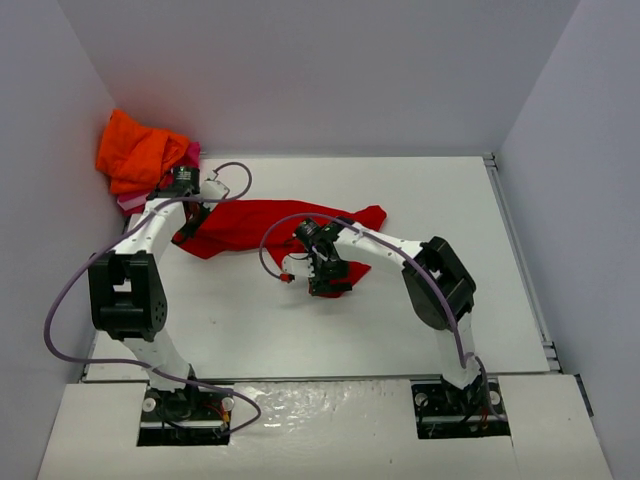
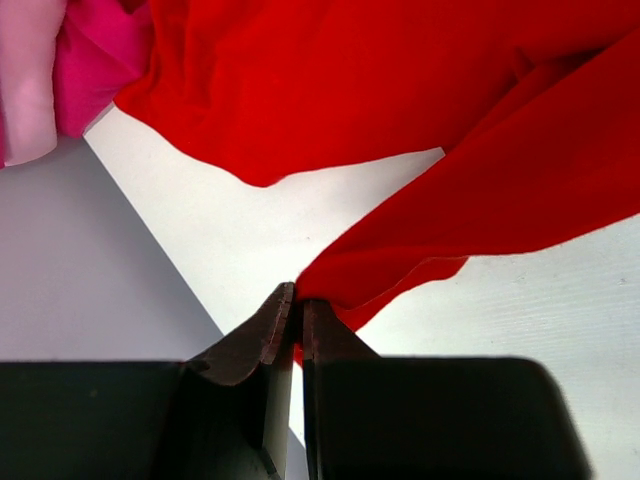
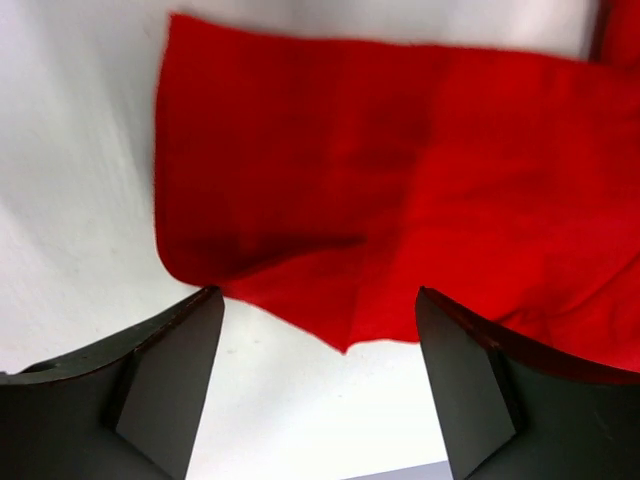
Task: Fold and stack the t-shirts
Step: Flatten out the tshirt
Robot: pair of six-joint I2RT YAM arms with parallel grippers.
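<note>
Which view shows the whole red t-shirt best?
Top external: the red t-shirt lies spread out, mostly visible. Left wrist shows only a corner pinched in the left claw; right wrist shows only an edge patch.

My arms [image 1: 145, 232] are white with big black joints. Purple cables [image 1: 47, 325] loop off them. My fingers [image 3: 170, 375] are black.

Red t-shirt [image 1: 250, 225] soft matt cloth, creased; bench [image 1: 350, 330] smooth matt white; right pincer fingers [image 3: 170, 370] matt black plastic.
</note>
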